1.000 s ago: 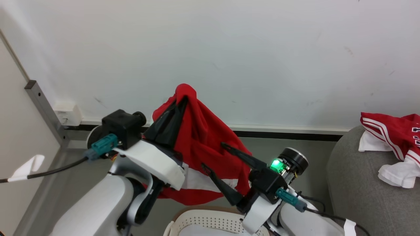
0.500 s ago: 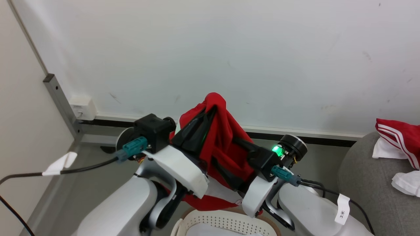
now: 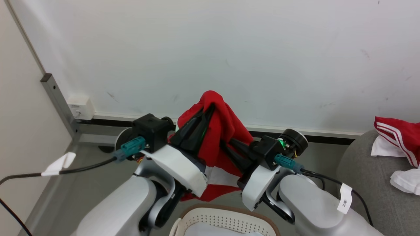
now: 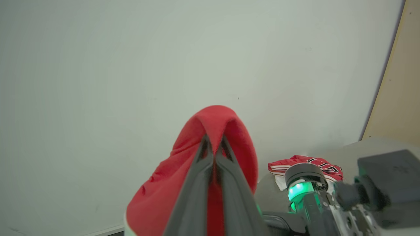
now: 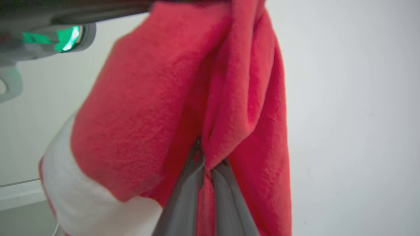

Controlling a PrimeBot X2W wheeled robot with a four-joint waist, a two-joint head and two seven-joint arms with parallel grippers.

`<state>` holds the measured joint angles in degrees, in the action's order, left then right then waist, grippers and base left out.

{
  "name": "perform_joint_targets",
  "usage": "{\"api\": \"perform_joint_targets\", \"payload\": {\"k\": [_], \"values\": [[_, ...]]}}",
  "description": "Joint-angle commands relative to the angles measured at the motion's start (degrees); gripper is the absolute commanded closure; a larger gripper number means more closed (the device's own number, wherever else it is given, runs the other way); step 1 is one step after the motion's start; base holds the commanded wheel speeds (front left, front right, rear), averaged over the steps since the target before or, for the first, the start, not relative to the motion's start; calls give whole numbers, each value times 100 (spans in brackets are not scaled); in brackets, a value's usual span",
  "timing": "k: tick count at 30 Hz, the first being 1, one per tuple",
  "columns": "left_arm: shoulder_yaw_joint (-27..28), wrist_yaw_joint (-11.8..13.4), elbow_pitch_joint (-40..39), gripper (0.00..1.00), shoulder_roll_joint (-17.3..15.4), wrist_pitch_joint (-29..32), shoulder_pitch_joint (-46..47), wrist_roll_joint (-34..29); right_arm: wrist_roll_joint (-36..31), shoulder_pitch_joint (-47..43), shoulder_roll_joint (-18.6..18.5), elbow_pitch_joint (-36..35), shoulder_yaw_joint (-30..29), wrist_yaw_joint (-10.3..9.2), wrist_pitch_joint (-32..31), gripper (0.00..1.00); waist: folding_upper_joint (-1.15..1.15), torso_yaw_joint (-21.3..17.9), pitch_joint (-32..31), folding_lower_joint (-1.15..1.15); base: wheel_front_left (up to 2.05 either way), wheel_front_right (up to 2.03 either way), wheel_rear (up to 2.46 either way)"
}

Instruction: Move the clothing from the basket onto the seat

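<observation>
Newly clamped on the raised clothing (image 3: 218, 131), right tool (image 5: 210, 160); left tool (image 4: 214, 144) clamped at its peak, clear above basket (image 3: 226, 207) rim.

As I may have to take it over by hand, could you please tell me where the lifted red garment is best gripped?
Take the red garment by a bunched fold high up, coming from the side facing me. It hangs limp from its peak, pinched by the left gripper, with the right gripper nipping a pleat lower; such folds hold well.
</observation>
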<state>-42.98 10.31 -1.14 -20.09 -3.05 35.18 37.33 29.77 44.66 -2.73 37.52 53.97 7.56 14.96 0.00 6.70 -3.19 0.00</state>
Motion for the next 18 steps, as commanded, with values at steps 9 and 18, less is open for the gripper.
{"api": "perform_joint_targets", "payload": {"k": [9,18], "values": [[67,78,31,0,-98,-107,-167,93,-32,-114,-6,-73,-292,-14,9,100,0,-116,15,0,0,0,0],[-22,120,-44,0,-258,-324,-540,3,-219,-284,-6,58,-576,-14,10,100,0,-240,30,0,0,0,0]]}}
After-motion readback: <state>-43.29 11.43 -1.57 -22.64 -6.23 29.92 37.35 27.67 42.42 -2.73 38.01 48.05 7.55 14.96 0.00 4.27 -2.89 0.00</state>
